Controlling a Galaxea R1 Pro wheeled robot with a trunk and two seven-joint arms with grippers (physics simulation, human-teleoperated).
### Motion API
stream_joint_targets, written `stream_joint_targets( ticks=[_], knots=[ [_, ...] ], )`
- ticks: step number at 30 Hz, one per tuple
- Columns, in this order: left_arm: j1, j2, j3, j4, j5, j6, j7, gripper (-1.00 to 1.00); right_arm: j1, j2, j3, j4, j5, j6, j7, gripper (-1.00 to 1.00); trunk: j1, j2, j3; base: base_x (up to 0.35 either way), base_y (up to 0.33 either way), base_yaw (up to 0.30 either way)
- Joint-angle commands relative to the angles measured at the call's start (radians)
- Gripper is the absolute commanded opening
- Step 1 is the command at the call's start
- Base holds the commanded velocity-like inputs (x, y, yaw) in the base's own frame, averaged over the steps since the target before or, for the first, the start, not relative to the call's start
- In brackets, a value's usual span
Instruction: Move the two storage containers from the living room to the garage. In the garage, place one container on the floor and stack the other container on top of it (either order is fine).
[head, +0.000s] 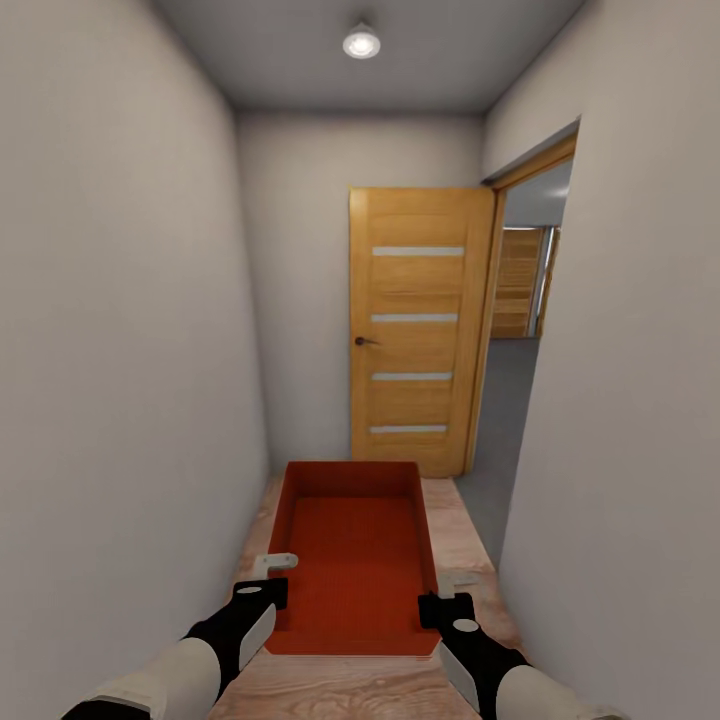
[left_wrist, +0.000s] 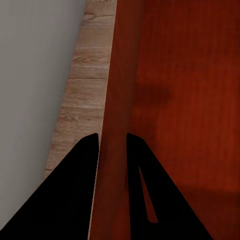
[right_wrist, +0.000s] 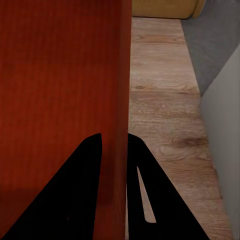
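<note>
One orange-red storage container (head: 355, 550), open-topped and empty, is held out in front of me over a light wood plank floor (head: 462, 535). My left gripper (head: 270, 585) is shut on its left wall, and in the left wrist view the two dark fingers (left_wrist: 75, 190) straddle that thin wall (left_wrist: 117, 100). On the opposite side my right gripper (head: 448, 600) is shut on the right wall (right_wrist: 120, 75), one finger inside and one outside. Dark grey floor (head: 500, 440) begins past the doorway on the right.
I stand in a narrow white-walled corridor, with walls (head: 120, 400) close on both sides. A light wooden door (head: 415, 330) with four frosted strips stands swung open ahead. To its right a doorway (head: 520, 320) opens onto the grey floor (right_wrist: 215, 45).
</note>
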Motion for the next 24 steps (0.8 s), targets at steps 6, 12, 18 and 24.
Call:
stream_joint_targets(
  ticks=[6,12,18,24],
  knots=[
    [0.000,0.048,0.013,-0.005,-0.019,-0.025,0.022,-1.00,0.000,0.000,-0.021,0.002,-0.009,-0.001,0.002,-1.00,0.001,-0.001,0.000,0.323,0.000,0.000],
    [0.000,0.048,0.012,-0.006,-0.019,-0.025,0.022,-1.00,0.000,0.000,-0.021,0.002,-0.009,-0.003,0.002,-1.00,0.001,-0.001,0.000,0.323,0.000,0.000],
    [0.000,0.048,0.012,-0.005,-0.019,-0.025,0.022,-1.00,0.000,0.000,-0.021,0.002,-0.009,-0.003,0.002,-1.00,0.001,-0.001,0.000,0.323,0.000,0.000],
    [0.000,0.048,0.012,-0.004,-0.019,-0.025,0.022,-1.00,0.000,0.000,-0.021,0.002,-0.009,-0.003,0.002,-1.00,0.001,-0.001,0.000,0.323,0.000,0.000]
  ],
)
